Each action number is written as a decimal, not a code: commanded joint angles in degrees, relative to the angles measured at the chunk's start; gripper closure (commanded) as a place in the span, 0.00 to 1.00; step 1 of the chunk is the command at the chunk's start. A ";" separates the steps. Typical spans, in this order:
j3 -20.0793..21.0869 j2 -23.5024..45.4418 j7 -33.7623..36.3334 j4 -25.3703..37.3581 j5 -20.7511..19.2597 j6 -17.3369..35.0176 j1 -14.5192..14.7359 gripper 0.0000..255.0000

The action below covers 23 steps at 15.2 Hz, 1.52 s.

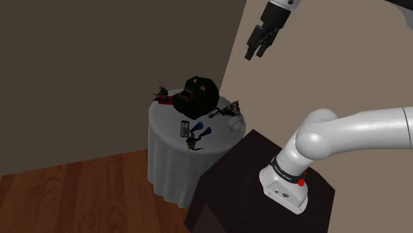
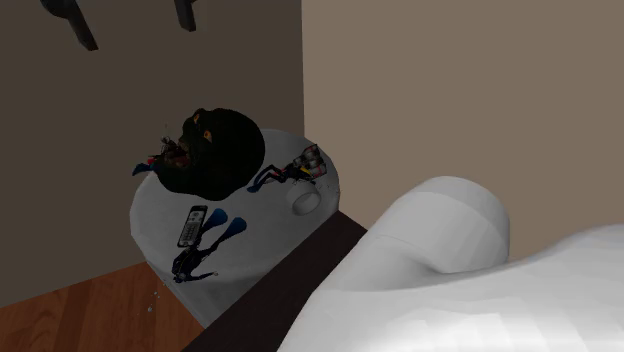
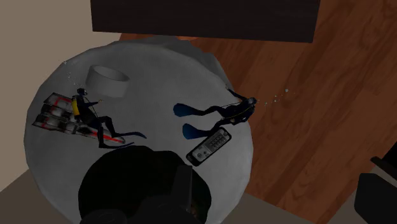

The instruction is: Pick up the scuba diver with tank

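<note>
Writing on the remote [image 3: 210, 147]: too small to read. High in the shoulder view's upper middle, against the beige wall, the gripper [image 1: 256, 54], fingers [image 2: 75, 25] spread apart and clasping nothing. Well below and to its left, far from the jaws, the scuba diver with tanks [image 1: 225, 110]. Lies flat at the right rim of the round white-draped table [image 1: 165, 165]. Rests just beside the white cup [image 1: 235, 123], right of the black bag [image 1: 198, 94] at the table's middle. In the wrist view, pale tanks with red trim toward the rim, blue fins toward the black bag. Also on the cloth: second diver [image 1: 196, 138] and remote near the lower rim in the shoulder view, third small figure [image 1: 163, 96] at the upper left rim. Close against the table's lower right, the dark stand [image 1: 231, 188], next to the tank diver's stretch of rim. Open air above the tabletop; wood floor [image 1: 66, 192] at lower left.
</note>
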 commanded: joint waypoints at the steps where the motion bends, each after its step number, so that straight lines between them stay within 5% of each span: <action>1: 0.00 0.00 0.00 0.00 0.00 0.00 0.00 0.00; 12: -9.31 5.02 -13.08 -13.19 -6.11 16.12 -1.87 0.00; 23: -19.48 21.44 -26.34 -17.15 -10.36 34.91 -3.41 0.00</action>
